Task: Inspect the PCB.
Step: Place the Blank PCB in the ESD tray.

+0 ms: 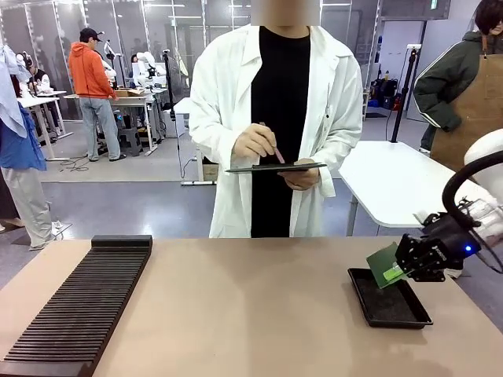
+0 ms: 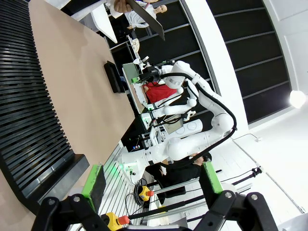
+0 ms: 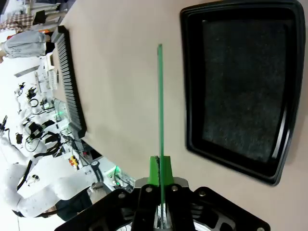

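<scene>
Right end effector point(image 1: 402, 271) clenching PCB point(image 1: 384, 265) by edge, holding it tilted above black tray point(image 1: 389, 308) at counter's point(image 1: 251, 306) right. Left end effector point(image 2: 151, 185) hanging released, holding nothing. Person's hand point(image 1: 253, 144) poising pen over clipboard point(image 1: 275, 167). Placing step likely underway; next calls for lowering board into tray, then releasing it.

Front camera faces the person point(image 1: 267, 118) across the table point(image 1: 251, 306); both wrist cameras, seemingly rolled, do not share its top.
</scene>
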You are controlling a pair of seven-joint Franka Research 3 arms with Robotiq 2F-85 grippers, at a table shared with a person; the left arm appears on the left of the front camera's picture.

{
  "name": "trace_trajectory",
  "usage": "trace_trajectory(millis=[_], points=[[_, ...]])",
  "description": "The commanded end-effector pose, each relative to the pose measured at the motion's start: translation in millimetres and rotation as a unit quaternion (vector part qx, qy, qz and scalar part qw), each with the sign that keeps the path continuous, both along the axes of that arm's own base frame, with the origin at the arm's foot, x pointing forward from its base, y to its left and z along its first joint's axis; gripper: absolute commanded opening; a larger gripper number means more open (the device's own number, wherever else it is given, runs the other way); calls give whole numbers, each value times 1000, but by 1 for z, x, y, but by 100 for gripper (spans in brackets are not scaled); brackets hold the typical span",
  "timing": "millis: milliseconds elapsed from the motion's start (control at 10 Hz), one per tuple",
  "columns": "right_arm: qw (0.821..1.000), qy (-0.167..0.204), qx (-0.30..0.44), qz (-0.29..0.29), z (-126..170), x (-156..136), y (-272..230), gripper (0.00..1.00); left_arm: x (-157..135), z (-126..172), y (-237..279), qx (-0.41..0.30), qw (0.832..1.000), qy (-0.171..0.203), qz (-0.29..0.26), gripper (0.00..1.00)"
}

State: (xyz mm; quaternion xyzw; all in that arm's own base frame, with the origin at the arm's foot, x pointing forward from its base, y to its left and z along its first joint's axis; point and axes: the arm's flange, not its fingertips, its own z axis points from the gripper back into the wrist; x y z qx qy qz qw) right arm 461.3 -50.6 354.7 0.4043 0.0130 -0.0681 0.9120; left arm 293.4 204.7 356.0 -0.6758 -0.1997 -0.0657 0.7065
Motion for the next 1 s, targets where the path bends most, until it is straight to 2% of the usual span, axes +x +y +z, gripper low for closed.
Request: trace_trajectory(millis=[0, 500, 800, 900], points=[[1000, -9, -13, 9, -13, 10, 3, 3, -1, 5, 0, 3, 1000, 10, 0, 100], [998, -1, -63, 0, -50, 29, 16, 3, -1, 5, 0, 3, 1000, 10, 0, 100], [998, 2, -66, -3, -51, 29, 21, 3, -1, 5, 0, 3, 1000, 10, 0, 100], [998, 3, -69, -7, -52, 28, 22, 24, -1, 5, 0, 3, 1000, 10, 0, 100]])
